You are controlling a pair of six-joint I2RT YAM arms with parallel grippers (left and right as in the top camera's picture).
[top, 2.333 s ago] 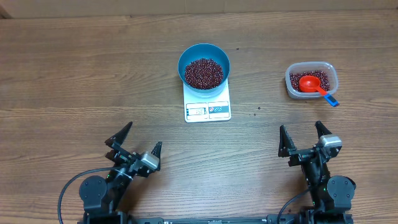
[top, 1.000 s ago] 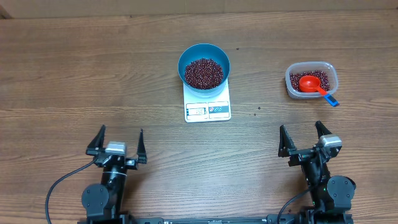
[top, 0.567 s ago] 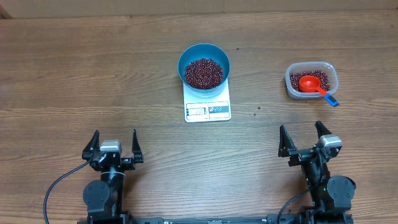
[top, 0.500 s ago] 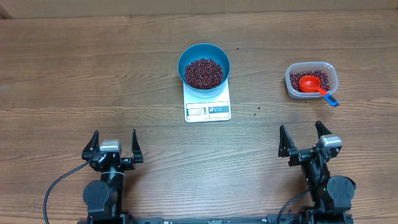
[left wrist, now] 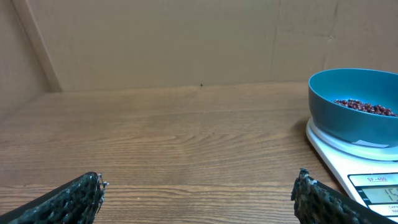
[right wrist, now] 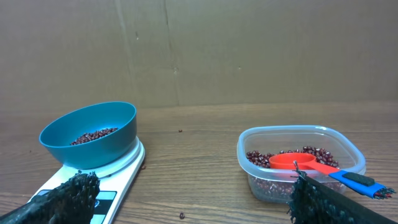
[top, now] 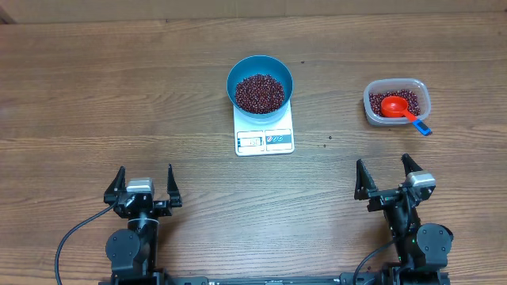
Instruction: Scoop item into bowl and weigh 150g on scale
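The blue bowl point(top: 260, 84) stands on the white scale point(top: 264, 130) at the table's middle back, holding a heap of dark red-brown beans point(top: 259, 93). In the left wrist view the bowl point(left wrist: 354, 106) and scale point(left wrist: 357, 168) sit at the right; in the right wrist view the bowl point(right wrist: 90, 134) and scale point(right wrist: 106, 180) sit at the left. My left gripper point(top: 141, 182) stands open and empty near the front left edge. My right gripper point(top: 383, 176) stands open and empty at the front right, well short of everything.
A clear plastic tub point(top: 397, 101) at the back right holds more beans and a red scoop point(top: 395, 107) with a blue handle tip. A few stray beans point(top: 330, 138) lie on the wood beside the scale. A cardboard wall point(left wrist: 186, 37) bounds the far side.
The left arm has swung from a slanted pose to facing straight ahead and shifted slightly left, then settled. The right arm, bowl and tub have not moved.
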